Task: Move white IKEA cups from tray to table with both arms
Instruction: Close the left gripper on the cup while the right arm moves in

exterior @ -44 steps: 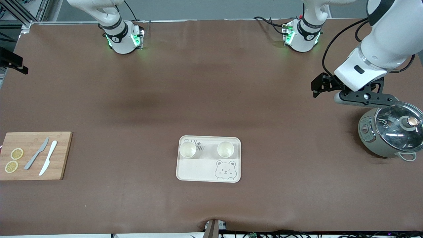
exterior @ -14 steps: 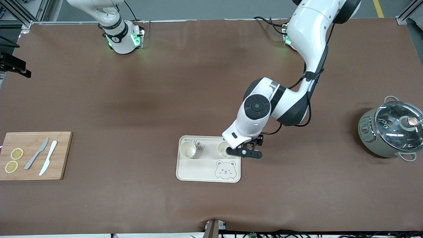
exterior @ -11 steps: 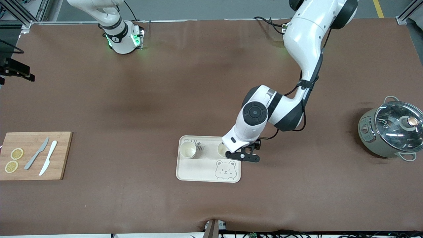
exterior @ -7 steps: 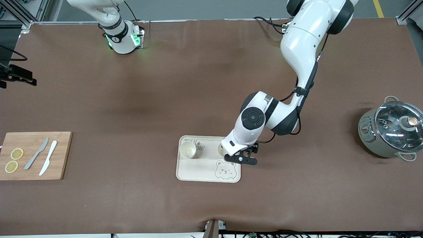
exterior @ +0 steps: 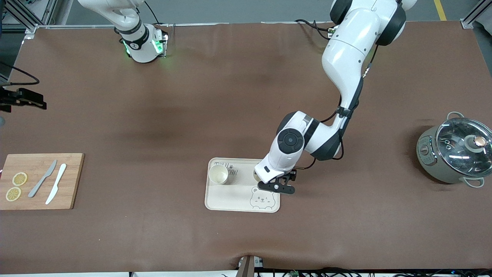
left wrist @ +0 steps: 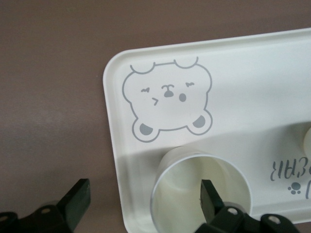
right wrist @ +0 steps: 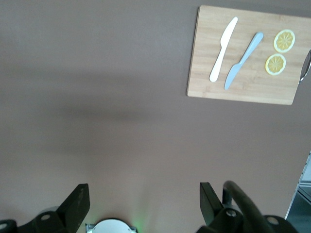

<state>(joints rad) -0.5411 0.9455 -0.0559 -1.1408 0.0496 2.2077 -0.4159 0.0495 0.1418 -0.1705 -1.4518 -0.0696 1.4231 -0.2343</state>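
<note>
Two white cups stand on the cream bear tray. One cup stands free toward the right arm's end. The other cup is mostly hidden under my left gripper. In the left wrist view, my left gripper is open; one finger is above that cup's opening and the other finger is over the table outside the tray's rim. A sliver of the free cup shows there too. My right gripper is open and empty, high over the table's right-arm end.
A wooden cutting board with two knives and two lemon slices lies at the right arm's end; it also shows in the right wrist view. A grey pot with a glass lid stands at the left arm's end.
My left arm has swung from over the pot to the tray and come down over the cup nearer the left arm's end. My right gripper has drifted slightly.
</note>
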